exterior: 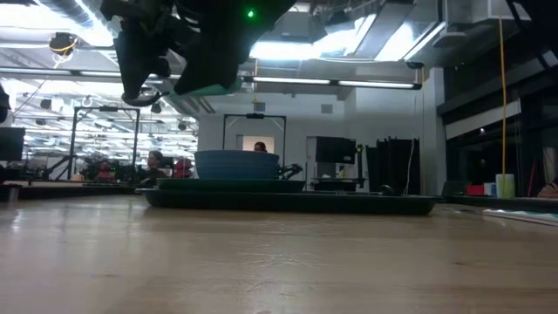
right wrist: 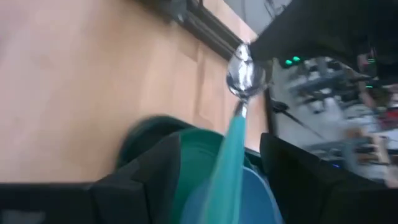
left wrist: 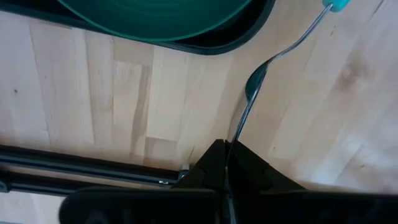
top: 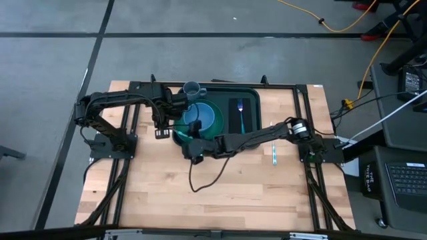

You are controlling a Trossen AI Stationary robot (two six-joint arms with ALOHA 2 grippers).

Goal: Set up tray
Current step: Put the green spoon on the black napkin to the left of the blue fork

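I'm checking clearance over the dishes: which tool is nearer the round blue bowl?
Right. The right tool hangs over the round blue bowl, at its left part. The left tool is by the left edge of the dark green rectangular plastic tray, outside the bowl.

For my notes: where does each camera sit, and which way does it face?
High view: above table, facing down; both arms, tray.
Low view: table height, facing level at tray; both arms above.
Left wrist: behind shut left tool, facing the plate.
Right wrist: behind open right tool, facing a spoon.
Shared: both wrist views show the plate.
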